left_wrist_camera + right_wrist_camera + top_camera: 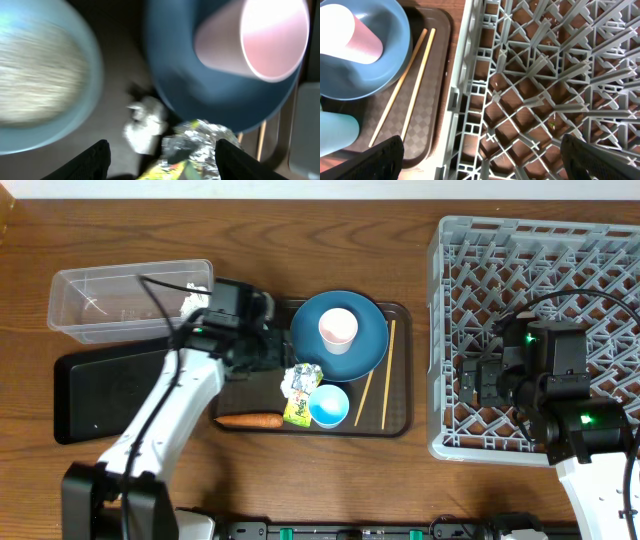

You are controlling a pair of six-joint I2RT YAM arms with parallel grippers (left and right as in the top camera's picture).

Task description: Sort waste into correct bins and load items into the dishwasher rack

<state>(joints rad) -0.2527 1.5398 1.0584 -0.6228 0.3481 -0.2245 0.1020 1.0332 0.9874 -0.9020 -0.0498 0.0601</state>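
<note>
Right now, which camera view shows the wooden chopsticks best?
The right wrist view: both chopsticks lie large, sharp and full-length on the brown tray. Overhead shows them small, one partly hidden by the blue plate. Left wrist shows at most a blurred sliver.

Overhead: high above, facing straight down; takes in the whole table (pixel 300 240), with the dishwasher rack (pixel 540 240) at right.
Left wrist: very near and blurred, looking down on the plate (pixel 200 95) and cup (pixel 265 40).
Right wrist: close over the rack's left edge, facing down.
Shared: plate and cup show in all three views.
</note>
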